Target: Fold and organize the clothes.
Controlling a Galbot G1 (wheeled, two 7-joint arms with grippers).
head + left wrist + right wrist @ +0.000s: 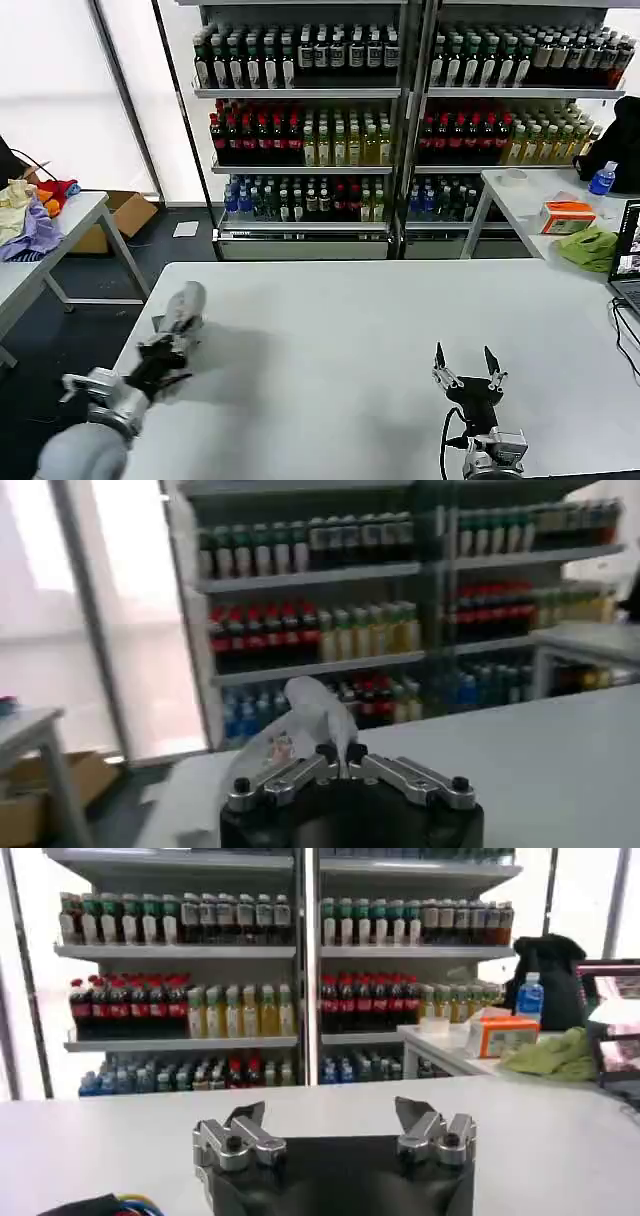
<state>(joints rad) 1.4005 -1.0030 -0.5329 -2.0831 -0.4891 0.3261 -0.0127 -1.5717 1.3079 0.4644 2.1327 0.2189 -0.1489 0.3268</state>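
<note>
Left gripper: at the worktop's 9 o'clock edge, jaws closed on a bunched plastic bag; in the left wrist view the gripper pinches the bag between its fingertips.
Plastic bag: light grey, crumpled, held up off the worktop at its 9 o'clock edge; a small coloured print shows in the left wrist view.
Right gripper: at 5 o'clock over the worktop, jaws spread apart, holding nothing; in the right wrist view the gripper points towards the shelves.
Shelves: bottle racks at 12 o'clock, beyond the worktop.
Side table: at 10 o'clock, carrying a heap of coloured garments.
</note>
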